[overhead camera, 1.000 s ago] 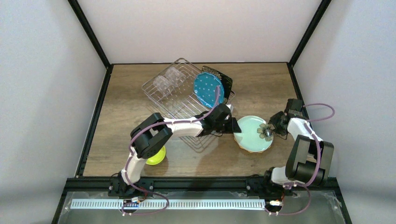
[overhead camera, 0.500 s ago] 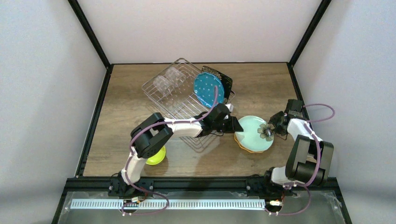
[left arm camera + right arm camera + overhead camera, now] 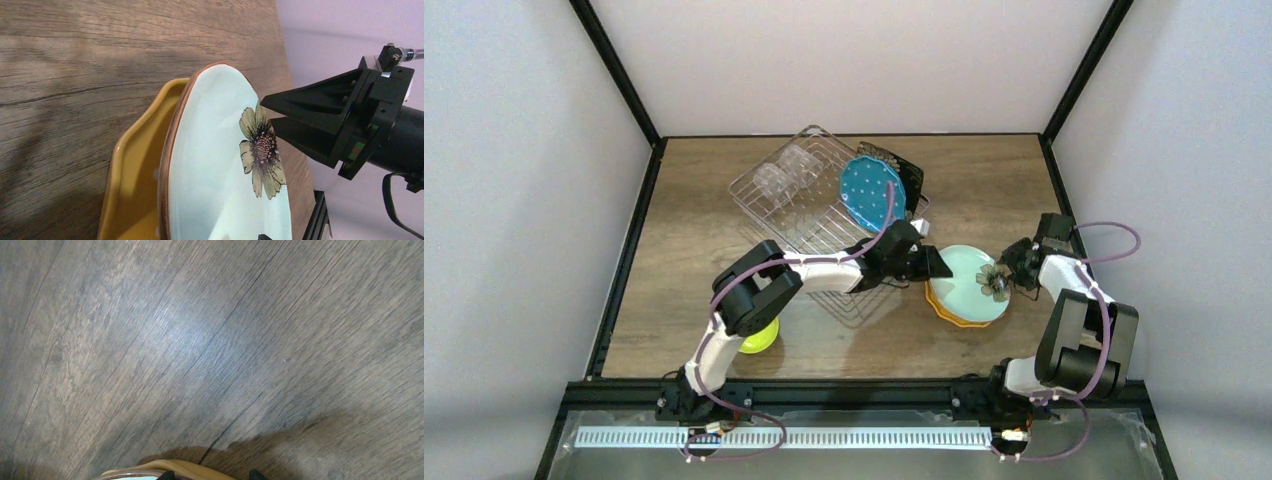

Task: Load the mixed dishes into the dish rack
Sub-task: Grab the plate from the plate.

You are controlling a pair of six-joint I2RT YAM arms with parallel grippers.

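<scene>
Top view alone gives the layout: wood table (image 3: 674,260) with the dish rack (image 3: 809,228) lying askew at middle-rear. The teal dotted plate (image 3: 869,192) stands on edge in the rack's right end, with the black square plate (image 3: 908,172) just behind it. The round mint flower plate (image 3: 964,285) is outside the rack, just right of its near corner. It rests on the orange plate (image 3: 942,308), which shows only as a crescent at the near-left. The small yellow-green bowl (image 3: 760,336) sits on the table by the left arm's elbow, well apart from the rack. Two clear glasses are in the rack's left-rear part. Left wrist view adds detail the top view lacks: the mint plate sits off-centre over the orange one, brown-edged, its flower close to the rim. The right gripper (image 3: 267,112) reaches in there, fingers spread, tips at the rim beside the flower; whether they touch it, cannot tell. Right wrist view shows mostly bare wood, with a sliver of plate rim and two separated black fingertips (image 3: 255,473) at the bottom edge. The left gripper (image 3: 929,265) shows properly only from above: fingers spread at the mint plate's left rim, contact cannot be told.
</scene>
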